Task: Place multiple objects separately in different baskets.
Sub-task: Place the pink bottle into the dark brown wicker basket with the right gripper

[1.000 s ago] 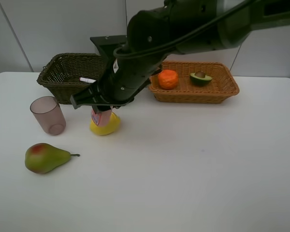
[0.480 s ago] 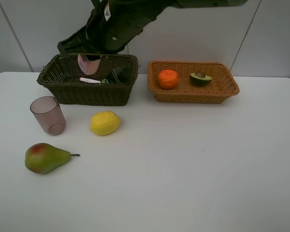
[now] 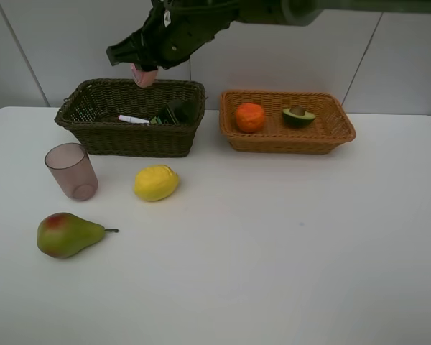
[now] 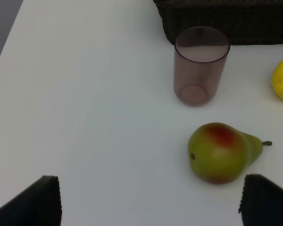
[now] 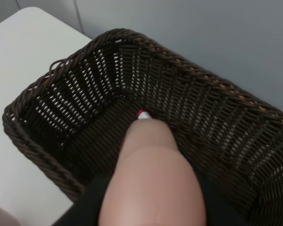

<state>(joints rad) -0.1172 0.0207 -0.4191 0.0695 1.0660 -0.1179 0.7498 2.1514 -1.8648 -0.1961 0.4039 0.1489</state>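
Right claw (image 3: 145, 66): pinching pink bottle (image 3: 144, 76), held up above dark brown basket (image 3: 129, 144). Inside that basket: white marker (image 3: 133, 119) and dark pump bottle (image 3: 174, 112). Just right of it: tan basket (image 3: 287, 144) with orange (image 3: 250, 117) and avocado half (image 3: 299, 116). In front of it: pinkish cup (image 3: 72, 171), lemon (image 3: 156, 182), farther forward pear (image 3: 66, 235). Left claw (image 4: 151, 202): spread wide, empty, hovering near pear, front-left of dark brown basket.
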